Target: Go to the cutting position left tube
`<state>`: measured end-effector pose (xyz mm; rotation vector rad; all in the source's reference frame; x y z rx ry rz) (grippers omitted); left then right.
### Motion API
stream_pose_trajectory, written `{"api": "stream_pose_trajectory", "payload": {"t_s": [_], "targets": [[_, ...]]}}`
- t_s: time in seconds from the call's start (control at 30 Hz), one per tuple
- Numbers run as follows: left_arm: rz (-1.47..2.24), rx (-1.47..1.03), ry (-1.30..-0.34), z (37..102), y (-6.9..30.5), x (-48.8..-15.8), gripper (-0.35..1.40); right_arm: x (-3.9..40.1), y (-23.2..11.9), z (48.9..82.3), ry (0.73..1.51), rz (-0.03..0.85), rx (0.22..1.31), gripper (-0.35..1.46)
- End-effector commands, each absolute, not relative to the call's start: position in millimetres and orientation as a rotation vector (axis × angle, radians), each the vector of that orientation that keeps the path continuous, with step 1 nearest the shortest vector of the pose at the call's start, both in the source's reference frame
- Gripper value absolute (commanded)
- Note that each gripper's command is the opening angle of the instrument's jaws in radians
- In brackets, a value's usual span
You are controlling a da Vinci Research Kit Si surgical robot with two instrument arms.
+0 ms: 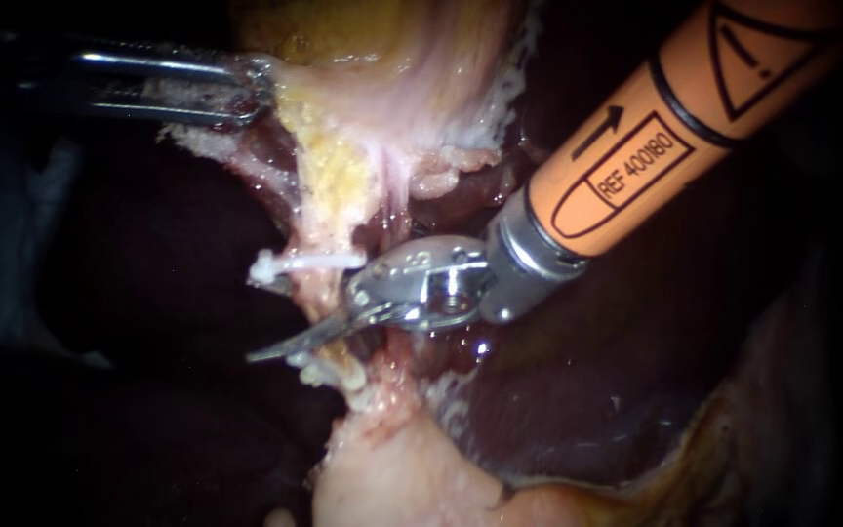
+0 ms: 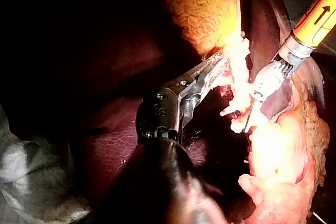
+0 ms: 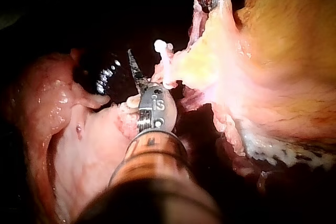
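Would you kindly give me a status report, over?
Left tool shut on tissue. Right tool at clipped tube, between upper clip and lower clips. Nothing blocking.
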<state>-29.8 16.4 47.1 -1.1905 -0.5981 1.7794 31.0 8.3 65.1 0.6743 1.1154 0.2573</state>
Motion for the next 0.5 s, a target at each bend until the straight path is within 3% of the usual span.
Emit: {"api": "stream_pose_trajectory", "payload": {"t_s": [0.03, 0.5], "targets": [[1.78, -1.19, -0.601, 47.1, 16.4, -29.8, -0.35, 31.2, 8.3, 65.0, 1.111, 0.264, 0.675, 1.3], [1.78, -1.191, -0.6, 47.2, 16.3, -29.8, -0.35, 32.6, 6.6, 61.1, 1.163, 0.281, 0.701, 1.35]]}}
